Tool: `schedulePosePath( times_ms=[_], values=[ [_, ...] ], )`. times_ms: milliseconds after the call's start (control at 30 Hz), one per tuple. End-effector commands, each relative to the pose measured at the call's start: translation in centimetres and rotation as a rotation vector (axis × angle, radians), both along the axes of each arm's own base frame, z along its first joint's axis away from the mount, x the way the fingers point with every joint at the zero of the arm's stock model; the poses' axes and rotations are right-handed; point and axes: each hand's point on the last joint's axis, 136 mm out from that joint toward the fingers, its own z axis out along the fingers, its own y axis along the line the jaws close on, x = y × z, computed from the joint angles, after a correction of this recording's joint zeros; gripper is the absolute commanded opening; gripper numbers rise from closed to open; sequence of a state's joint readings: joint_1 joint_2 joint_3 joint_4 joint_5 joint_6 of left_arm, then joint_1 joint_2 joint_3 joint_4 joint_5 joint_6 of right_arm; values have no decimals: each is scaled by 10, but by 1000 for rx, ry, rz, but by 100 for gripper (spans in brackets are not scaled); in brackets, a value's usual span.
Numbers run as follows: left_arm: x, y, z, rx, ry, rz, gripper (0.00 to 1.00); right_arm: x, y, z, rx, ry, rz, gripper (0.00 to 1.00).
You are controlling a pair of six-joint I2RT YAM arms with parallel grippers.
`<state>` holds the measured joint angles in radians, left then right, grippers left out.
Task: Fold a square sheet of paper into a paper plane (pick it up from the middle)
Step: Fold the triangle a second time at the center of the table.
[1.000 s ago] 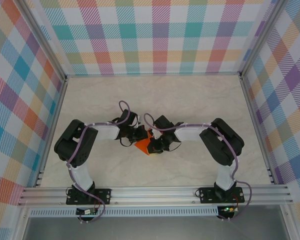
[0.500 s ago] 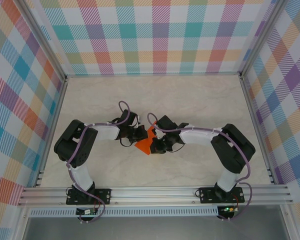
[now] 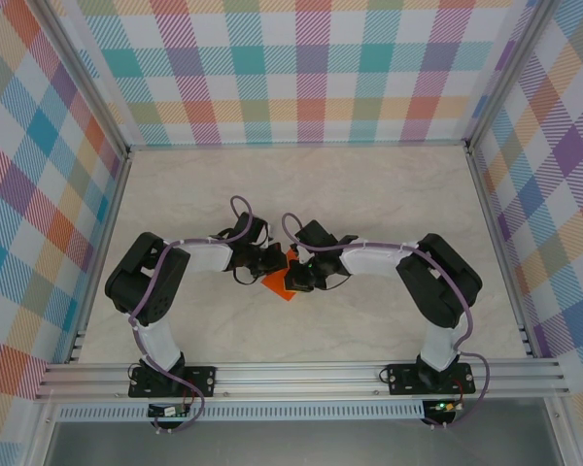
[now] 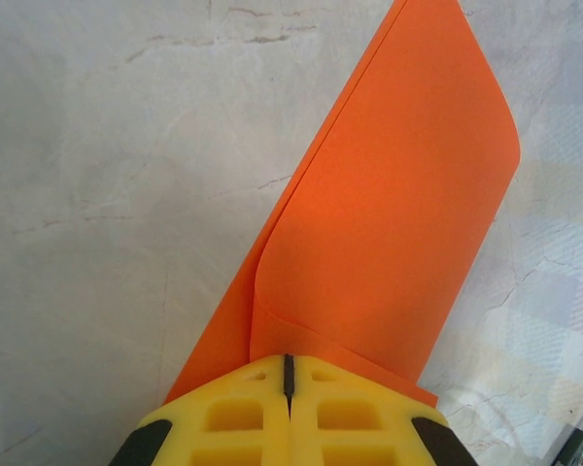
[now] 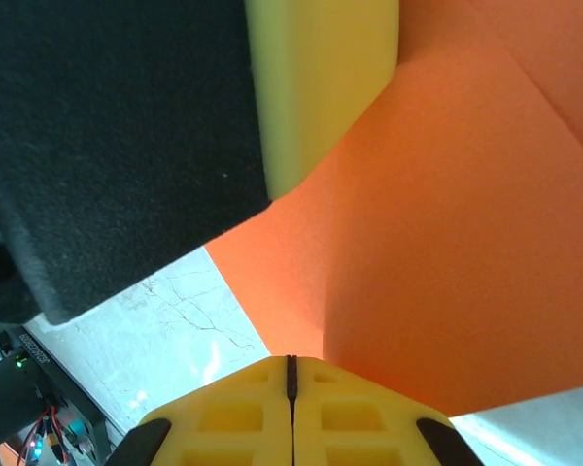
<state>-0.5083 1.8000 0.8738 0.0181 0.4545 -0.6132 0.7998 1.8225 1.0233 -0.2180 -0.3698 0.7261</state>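
Left hand (image 4: 288, 374) is closed tight, fingertips meeting at a seam and set on the near end of the orange sheet (image 4: 389, 223). Cannot tell whether an edge is nipped between them or only pressed down. Right hand (image 5: 291, 374) is likewise closed, tips against the same sheet from the other side.

Step in hand, as judged: setting a fold.
- Let one hand pin the layers so the edges do not creep.
- Draw the other along the fold line from the pinned end outward, with light downward pressure.
- Thin paper will skid or buckle if both hands push toward each other.
- Flatten the lifted flap before sharpening any crease.

Sheet: bright orange, unmarked, at least two layers. A long flap lies over a lower layer, its far corner curled and rounded, not flat. The right wrist view shows a soft bend, not a sharp crease. No dart shape yet, so this is probably an early fold.

Place: on the middle of the pale marbled desk (image 3: 369, 194), between the two hands, which sit very close together. Plaid walls (image 3: 291, 68) stand left, right and far.
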Motion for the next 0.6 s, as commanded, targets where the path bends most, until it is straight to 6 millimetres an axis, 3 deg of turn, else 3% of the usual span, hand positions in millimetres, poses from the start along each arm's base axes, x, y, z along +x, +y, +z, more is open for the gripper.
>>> schedulePosePath(
  times_ms=[0,333,567],
  values=[
    [-17,23,-27,121,93,40,0,4,0,-8,-41,3,-18,6],
    [-6,6,11,31,18,-10,0,-5,-17,-30,-126,25,-11,5],
    [-18,0,27,-71,-16,-29,0,-9,-25,-36,-156,33,-7,4]
  ],
)
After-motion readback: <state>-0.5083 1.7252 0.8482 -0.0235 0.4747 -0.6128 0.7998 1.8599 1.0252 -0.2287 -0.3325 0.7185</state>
